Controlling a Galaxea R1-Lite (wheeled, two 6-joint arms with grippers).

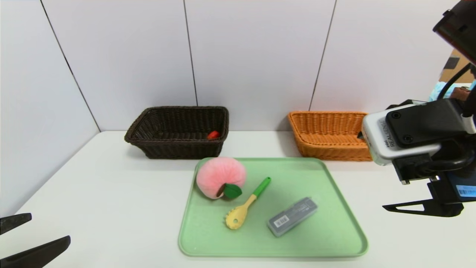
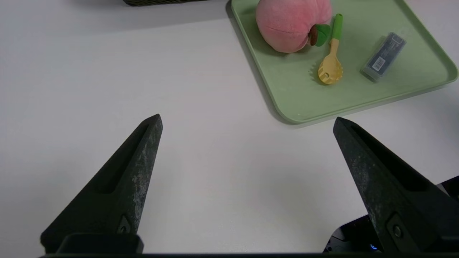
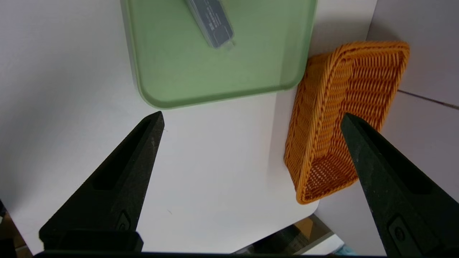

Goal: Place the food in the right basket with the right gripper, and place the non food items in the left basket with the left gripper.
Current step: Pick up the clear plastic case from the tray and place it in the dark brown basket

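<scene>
On the green tray lie the pink plush peach, the yellow pasta spoon with green handle and the grey case. The red duck sits inside the dark brown basket at the back left. Nothing shows inside the orange-tan basket at the back right. My left gripper hangs open over bare table near the front left, short of the tray's corner. My right gripper is open above the table's right side, between the tray and the orange basket, holding nothing.
The white table meets white wall panels just behind both baskets. Its rounded right corner lies close to the orange basket. The right wrist camera housing hides part of that basket in the head view.
</scene>
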